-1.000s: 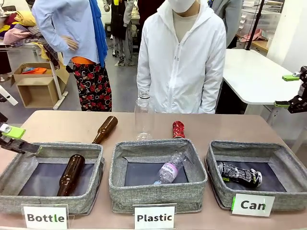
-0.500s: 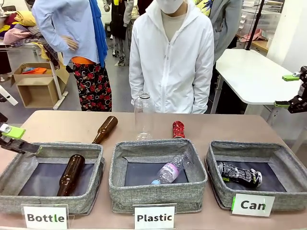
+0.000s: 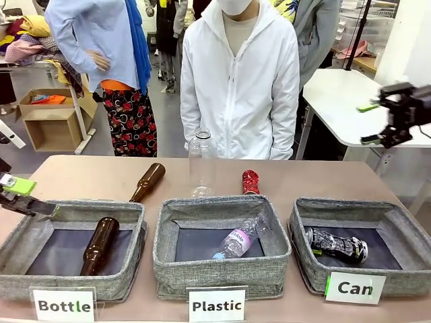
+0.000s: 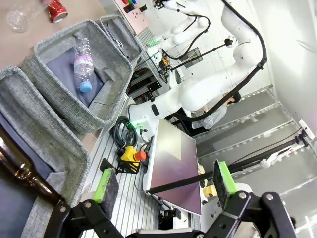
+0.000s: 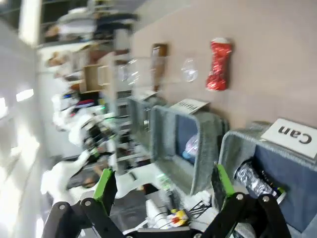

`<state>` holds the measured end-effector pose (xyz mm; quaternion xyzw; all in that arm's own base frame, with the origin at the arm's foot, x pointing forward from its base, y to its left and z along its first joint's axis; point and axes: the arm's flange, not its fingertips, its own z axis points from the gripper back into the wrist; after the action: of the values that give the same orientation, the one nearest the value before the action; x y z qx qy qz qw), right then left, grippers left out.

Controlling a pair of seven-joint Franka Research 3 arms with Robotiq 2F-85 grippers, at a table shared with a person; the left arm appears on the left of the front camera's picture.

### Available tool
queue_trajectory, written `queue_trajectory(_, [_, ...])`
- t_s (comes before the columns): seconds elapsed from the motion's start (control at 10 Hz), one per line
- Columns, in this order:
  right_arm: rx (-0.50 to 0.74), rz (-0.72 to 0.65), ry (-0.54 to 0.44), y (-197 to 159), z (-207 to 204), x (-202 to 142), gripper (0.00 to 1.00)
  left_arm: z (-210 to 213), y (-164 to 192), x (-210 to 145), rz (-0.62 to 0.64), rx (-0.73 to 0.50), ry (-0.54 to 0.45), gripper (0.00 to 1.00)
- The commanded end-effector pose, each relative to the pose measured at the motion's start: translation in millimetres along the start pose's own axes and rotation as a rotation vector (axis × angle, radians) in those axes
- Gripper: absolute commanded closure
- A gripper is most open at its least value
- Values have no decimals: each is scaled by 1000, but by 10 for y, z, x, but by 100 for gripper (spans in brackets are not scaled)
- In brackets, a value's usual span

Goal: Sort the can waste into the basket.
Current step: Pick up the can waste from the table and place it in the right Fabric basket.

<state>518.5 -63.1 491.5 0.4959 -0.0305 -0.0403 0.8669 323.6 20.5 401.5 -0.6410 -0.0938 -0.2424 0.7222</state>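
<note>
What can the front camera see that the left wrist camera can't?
Front, not left wrist: the person in a white jacket and the white name cards. Left wrist, not front: a yellow box with a red button and dark cables. Both: the red can on the table and the plastic bottle in the middle basket.
</note>
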Motion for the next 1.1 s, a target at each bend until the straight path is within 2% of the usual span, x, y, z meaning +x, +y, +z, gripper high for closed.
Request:
queue_trajectory(0.0, [-329,-60,45,478,-601,170,0,13,-36,-15,5,-6,-2,0])
queue_trajectory(0.2, [-628,-60,53,757,-1352,374,0,13,-36,-15,5,-6,-2,0])
queue_trajectory(0.3, [-736,-17,63,852,-1674,423,0,13,-36,-15,5,-6,-2,0])
queue_trajectory(0.5, [-895,-2,-14,899,-2125,406,0,13,-36,-15,5,-6,-2,0])
queue_trajectory(0.7, [-908,20,-78,880,-2351,339,0,13,-36,-15,5,-6,-2,0])
queue_trajectory(0.8, [-881,20,4,792,-2279,318,0,13,-36,-15,5,-6,-2,0])
queue_trajectory(1.0, [-903,28,-17,803,-2369,322,0,13,-36,-15,5,-6,-2,0])
